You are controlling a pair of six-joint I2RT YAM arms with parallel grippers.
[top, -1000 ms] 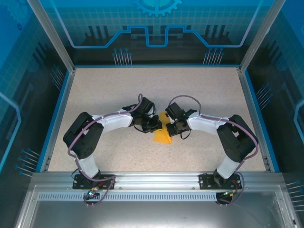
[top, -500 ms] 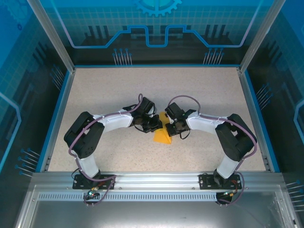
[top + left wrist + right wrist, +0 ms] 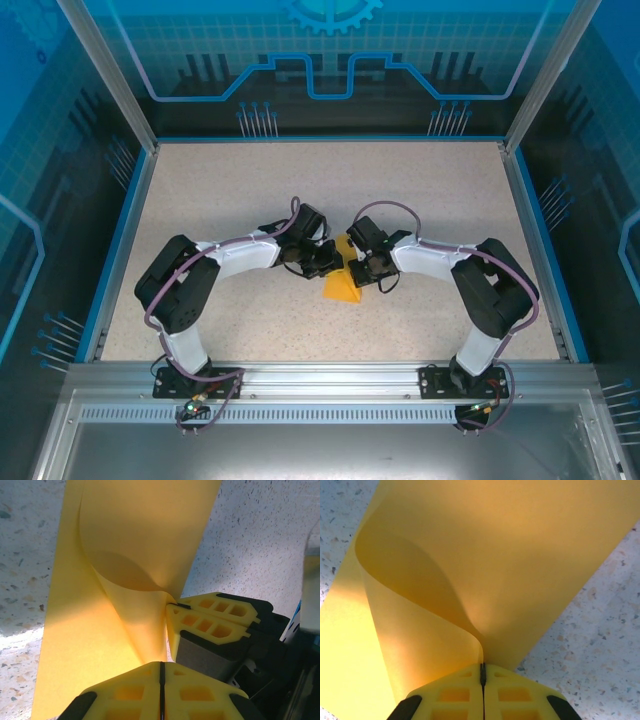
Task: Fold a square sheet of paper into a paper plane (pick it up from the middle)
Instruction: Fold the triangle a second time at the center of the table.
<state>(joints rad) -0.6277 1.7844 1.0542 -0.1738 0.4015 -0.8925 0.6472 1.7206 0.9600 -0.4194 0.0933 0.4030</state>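
Left gripper [image 3: 161, 672], right gripper [image 3: 482, 669] pinch paper [image 3: 485, 555] (folded?).

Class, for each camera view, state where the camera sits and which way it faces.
Top external: above and behind, looking down at the speckled table; both arms show.
Left wrist: on left arm, facing thin orange-yellow paper sheet; left gripper shut on it.
Right wrist: on right arm, facing the sheet; right gripper shut on it.
Shared: both wrists see that sheet.

Yellow sheet of paper [image 3: 135, 525] curled into loop, lower end pinched between closed yellow fingers of left gripper [image 3: 161, 667]. Same curl clamped from right by right gripper [image 3: 171, 605]. Speckled table [image 3: 260, 545] seen beneath.
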